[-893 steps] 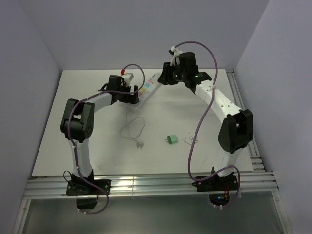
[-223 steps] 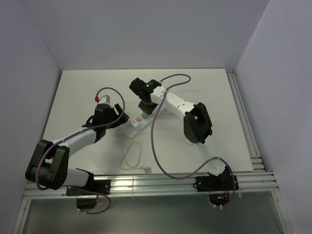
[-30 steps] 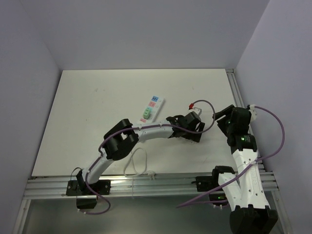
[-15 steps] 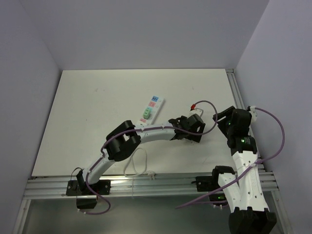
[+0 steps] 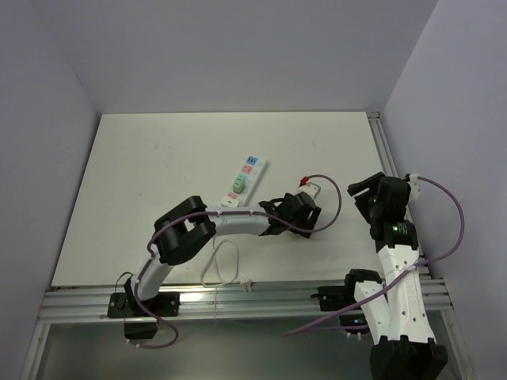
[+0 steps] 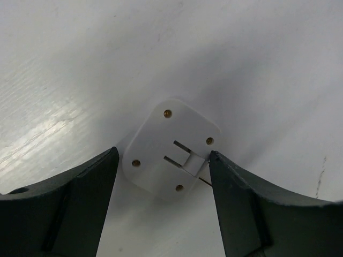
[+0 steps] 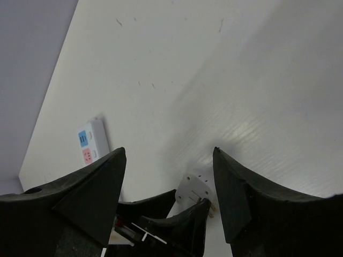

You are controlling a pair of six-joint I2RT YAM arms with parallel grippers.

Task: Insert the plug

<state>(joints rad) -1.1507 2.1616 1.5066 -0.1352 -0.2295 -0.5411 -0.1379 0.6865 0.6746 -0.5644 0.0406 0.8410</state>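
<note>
A white plug [image 6: 171,147] lies flat on the white table [image 5: 158,174], its two metal prongs pointing sideways. My left gripper [image 6: 163,155] is open and low over it, with one dark finger on each side and neither touching. In the top view the left gripper [image 5: 299,220] hides the plug. The plug also shows in the right wrist view [image 7: 197,188]. The white power strip [image 5: 244,176] lies at mid table with a green plug [image 5: 237,184] seated in it. My right gripper [image 5: 364,188] is open and empty, held above the table's right side.
A loop of thin white cable [image 5: 226,265] with a small plug end lies near the front edge. The power strip's blue and pink sockets show in the right wrist view [image 7: 90,143]. A metal rail [image 5: 396,182] runs along the table's right edge.
My left gripper has moved a little left and toward the front over the last second, staying open. The right arm has barely moved.
</note>
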